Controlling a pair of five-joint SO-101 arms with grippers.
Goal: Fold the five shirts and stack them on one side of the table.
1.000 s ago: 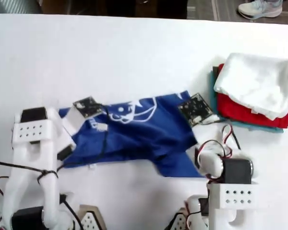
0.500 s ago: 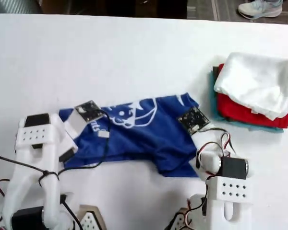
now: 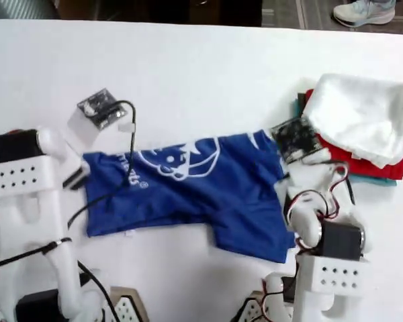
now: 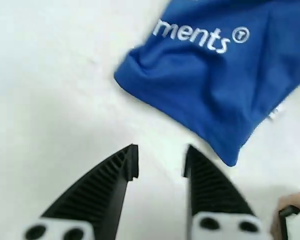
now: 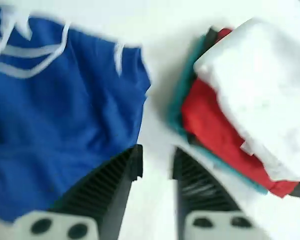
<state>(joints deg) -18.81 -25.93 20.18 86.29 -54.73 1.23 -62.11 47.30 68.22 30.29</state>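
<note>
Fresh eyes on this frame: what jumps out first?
A blue shirt lies rumpled and half folded on the white table, between the two arms. Toward the right of the high view sits a stack of folded shirts, white on top of red and teal. The left tool and right tool are both open and empty, one off each end of the blue shirt.

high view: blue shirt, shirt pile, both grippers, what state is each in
blue shirt: partly folded, lying loose on the table, not gripped
shirt pile: folded and stacked, white on top
left gripper: open, empty, beside the blue shirt's edge
right gripper: open, empty, between blue shirt and shirt pile
</note>
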